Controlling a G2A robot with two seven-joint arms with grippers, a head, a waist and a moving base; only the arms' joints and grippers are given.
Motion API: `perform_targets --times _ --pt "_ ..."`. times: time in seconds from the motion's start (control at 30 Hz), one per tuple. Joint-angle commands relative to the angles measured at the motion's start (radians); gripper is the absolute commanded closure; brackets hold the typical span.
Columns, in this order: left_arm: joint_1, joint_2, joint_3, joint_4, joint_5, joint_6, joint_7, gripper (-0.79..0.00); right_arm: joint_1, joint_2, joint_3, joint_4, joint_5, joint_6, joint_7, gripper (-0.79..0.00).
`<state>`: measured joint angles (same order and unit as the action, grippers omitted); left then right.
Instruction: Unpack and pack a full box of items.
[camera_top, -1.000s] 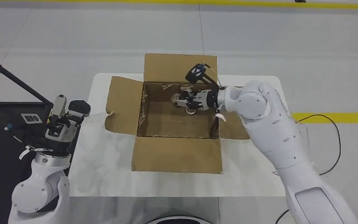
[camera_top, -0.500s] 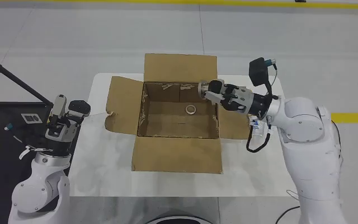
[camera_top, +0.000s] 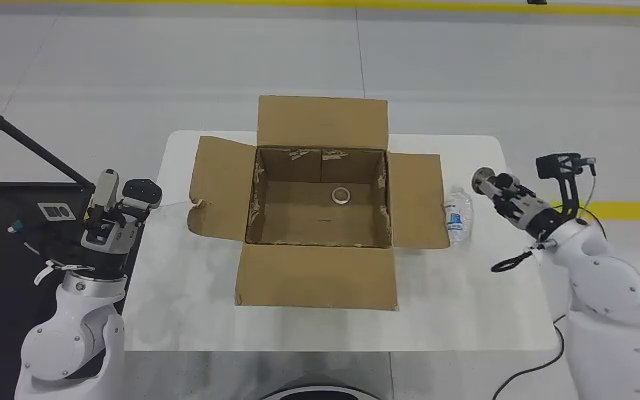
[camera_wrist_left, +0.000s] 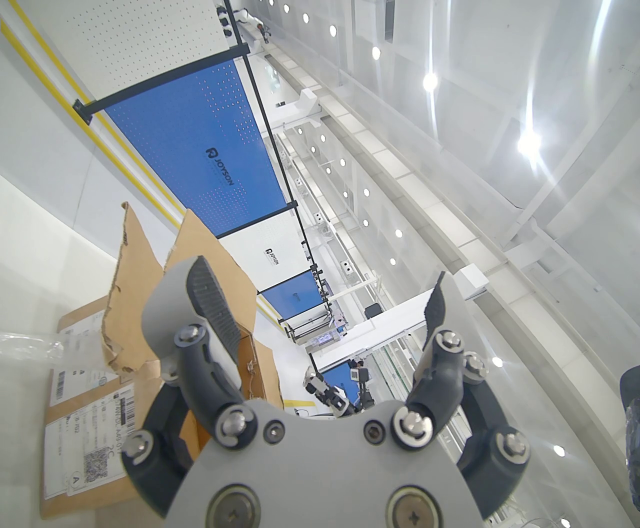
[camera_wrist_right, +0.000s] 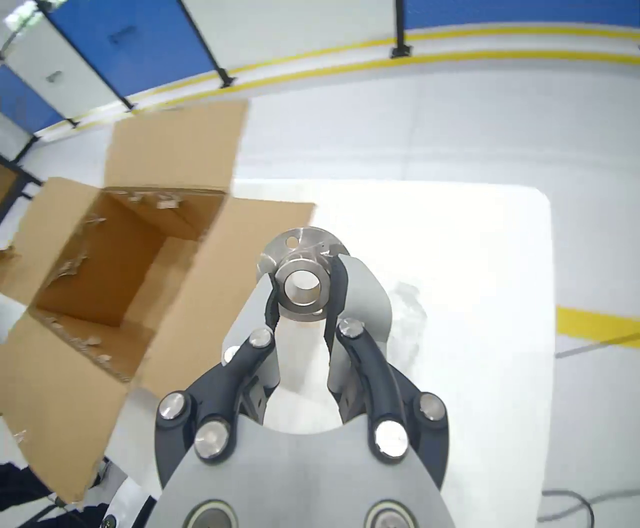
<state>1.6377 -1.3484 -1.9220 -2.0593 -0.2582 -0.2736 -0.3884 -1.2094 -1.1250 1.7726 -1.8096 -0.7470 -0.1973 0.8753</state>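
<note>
The open cardboard box (camera_top: 318, 268) stands in the middle of the white table (camera_top: 200, 310), all flaps folded out. One small ring-shaped item (camera_top: 341, 194) lies on its floor near the far wall. My right gripper (camera_top: 495, 187) is over the table's right edge, beyond the box's right flap, shut on a round flanged metal part (camera_top: 483, 180). The right wrist view shows that part (camera_wrist_right: 305, 237) pinched between the fingers (camera_wrist_right: 305, 282), with the box (camera_wrist_right: 65, 350) off to one side. My left gripper (camera_wrist_left: 320, 280) is open and holds nothing; in the top view it (camera_top: 105, 192) points upward beside the table's left edge.
A clear plastic item (camera_top: 457, 214) lies on the table just right of the box's right flap, near my right gripper. A black stand (camera_top: 30, 215) sits left of the table by the left arm. Bare table stretches in front of the box.
My right gripper lifted the metal part out of the box and carried it right, past the right flap to the table's right edge. The left arm stayed put.
</note>
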Motion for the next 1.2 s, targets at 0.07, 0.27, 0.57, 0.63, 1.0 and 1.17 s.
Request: perform_targets --times 0.07,0.27,0.57,0.63,1.0,1.17 --pt "0.0 0.0 0.0 0.0 0.0 0.0 0.0 -0.785 0.025 0.003 -0.029 0.097 -0.103 0.094 0.003 0.0" --pt "0.0 0.0 0.0 0.0 0.0 0.0 0.0 -0.785 0.139 0.008 -0.104 0.309 -0.184 0.145 0.096 0.0" --pt "0.0 0.0 0.0 0.0 0.0 0.0 0.0 -0.785 0.315 0.011 -0.184 0.575 -0.24 0.14 0.123 0.0" --pt "0.0 0.0 0.0 0.0 0.0 0.0 0.0 -0.785 0.341 0.011 -0.196 0.62 -0.253 0.142 0.113 0.0" --pt "0.0 0.0 0.0 0.0 0.0 0.0 0.0 -0.785 0.405 0.009 -0.244 0.733 -0.236 0.136 0.079 -0.139" --pt "0.0 0.0 0.0 0.0 0.0 0.0 0.0 -0.785 0.403 0.01 -0.252 0.735 -0.221 0.139 0.078 -0.274"
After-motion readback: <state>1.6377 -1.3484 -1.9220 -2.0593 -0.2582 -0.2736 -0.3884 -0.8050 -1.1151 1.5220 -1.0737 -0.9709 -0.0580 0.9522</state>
